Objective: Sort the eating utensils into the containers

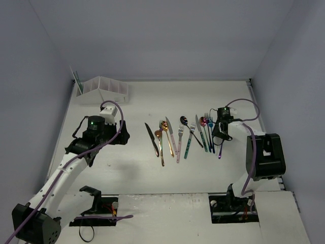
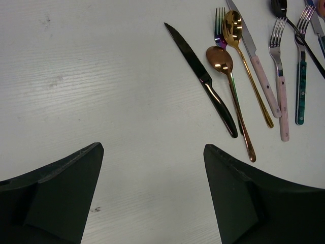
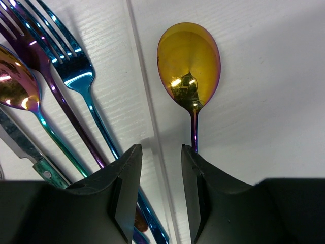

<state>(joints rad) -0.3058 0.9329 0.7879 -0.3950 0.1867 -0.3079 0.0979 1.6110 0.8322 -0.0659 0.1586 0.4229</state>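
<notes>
Over at 3 o'clock in the top view, the right gripper (image 3: 161, 148) sits low over the iridescent spoon (image 3: 189, 63), jaws narrowed to a slim gap with nothing visibly in it. The handle runs under its right finger, not into the gap, so closing would probably just shove it toward the blue fork (image 3: 76, 77). Meanwhile the left gripper (image 2: 152, 148) is wide open and empty, and the rack (image 1: 104, 87) is way off at 10 o'clock.

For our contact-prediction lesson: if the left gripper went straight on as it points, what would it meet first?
Probably the bare table; the left gripper aims left of the black knife.
</notes>
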